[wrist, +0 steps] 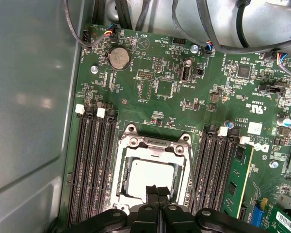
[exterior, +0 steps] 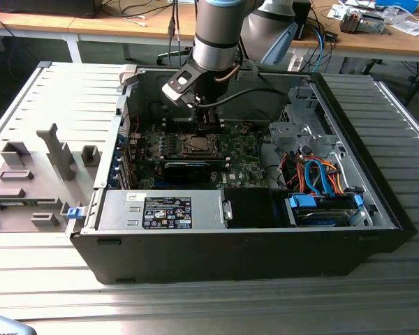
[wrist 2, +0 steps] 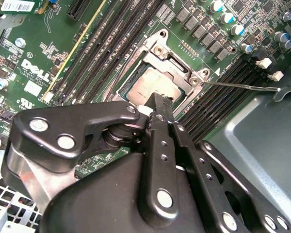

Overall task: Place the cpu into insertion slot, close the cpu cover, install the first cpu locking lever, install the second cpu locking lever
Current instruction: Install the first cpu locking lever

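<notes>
The cpu (wrist: 148, 175) lies flat in the insertion slot (wrist: 120, 167) on the green motherboard (wrist: 169, 87), its silvery face showing. The cpu cover (wrist: 155, 143) lies down around it, and the chip shows through the cover's window. In the second wrist view the cpu (wrist 2: 153, 88) sits under the cover (wrist 2: 170, 54), and a thin metal locking lever (wrist 2: 240, 87) sticks out sideways from a socket corner toward the case wall. My gripper (wrist: 156, 190) (wrist 2: 158, 100) is shut with nothing in it, its tips at the chip's near edge. In the exterior view the gripper (exterior: 204, 122) hangs just above the socket (exterior: 195, 145).
Black memory slots (wrist: 89, 165) (wrist: 218, 165) flank the socket on both sides. A coin battery (wrist: 119, 57) and cables (wrist: 208, 29) lie beyond it, and the grey case wall (wrist: 29, 97) stands close by. A drive cage with orange and blue cables (exterior: 314, 174) fills the case's right end.
</notes>
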`<action>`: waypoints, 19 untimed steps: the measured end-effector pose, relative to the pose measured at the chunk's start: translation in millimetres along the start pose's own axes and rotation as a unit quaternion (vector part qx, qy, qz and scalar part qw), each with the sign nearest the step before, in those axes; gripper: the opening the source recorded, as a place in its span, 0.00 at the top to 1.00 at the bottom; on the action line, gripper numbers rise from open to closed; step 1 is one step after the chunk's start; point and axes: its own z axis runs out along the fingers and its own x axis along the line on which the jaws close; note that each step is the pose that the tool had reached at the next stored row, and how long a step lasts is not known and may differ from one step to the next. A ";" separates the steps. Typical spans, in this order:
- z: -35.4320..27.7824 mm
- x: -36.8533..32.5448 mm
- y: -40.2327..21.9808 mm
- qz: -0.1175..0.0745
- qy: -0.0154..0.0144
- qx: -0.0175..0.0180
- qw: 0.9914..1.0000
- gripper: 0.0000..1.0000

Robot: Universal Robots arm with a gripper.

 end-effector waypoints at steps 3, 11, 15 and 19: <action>0.0 0.0 0.0 -0.001 0.000 0.000 1.000 0.89; 0.0 0.0 0.0 -0.006 0.000 0.000 1.000 0.89; 0.0 0.0 0.0 -0.010 -0.001 0.000 1.000 0.89; 0.0 0.0 0.0 -0.017 -0.001 0.000 1.000 0.89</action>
